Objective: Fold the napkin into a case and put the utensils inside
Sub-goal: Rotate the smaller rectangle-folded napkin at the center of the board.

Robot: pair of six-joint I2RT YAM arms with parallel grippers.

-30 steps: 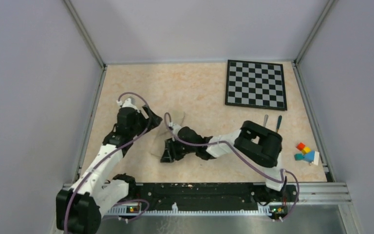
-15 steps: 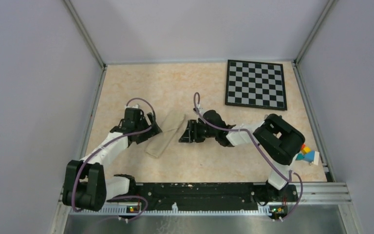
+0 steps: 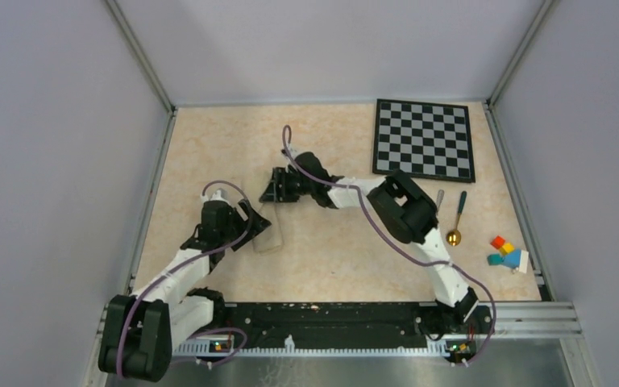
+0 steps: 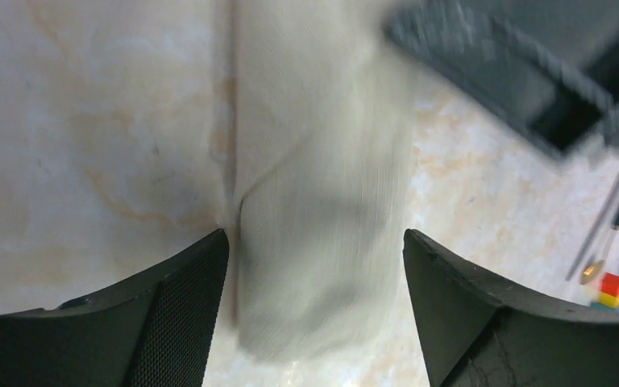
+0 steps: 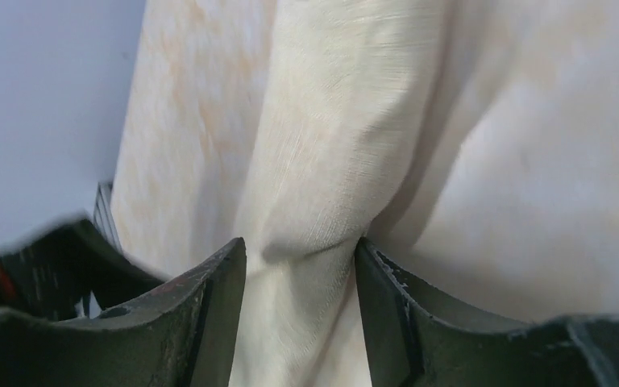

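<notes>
A soft beige napkin (image 3: pixel 269 237), finely woven and folded into a narrow strip, is seen on the marbled peach tabletop (image 3: pixel 330 266), left of centre between the two arms. Its far end is straddled by the half-open right claw (image 5: pixel 300 246), and the cloth is gathered into converging creases between the dark, curved fingers. The near part is straddled by the left claw (image 4: pixel 316 238), whose textured black fingers are spread wide on either side of the strip. A slim silver knife (image 3: pixel 439 199) and a spoon (image 3: pixel 456 222) with a round gold bowl and dark handle are laid side by side at the right. They are near small coloured blocks (image 3: pixel 506 251) and just in front of a checkered board (image 3: pixel 424 139).

From above, the strip's far end is hidden beneath the right claw, and its pale colour is barely told from the tabletop. Both wrist views are blurred, and the cloth's far end is cut off there.

Against the frame half a second earlier, the right claw is found farther back and to the left. The strip is shown shorter, and the knife and spoon, then covered by the right arm, are uncovered.
</notes>
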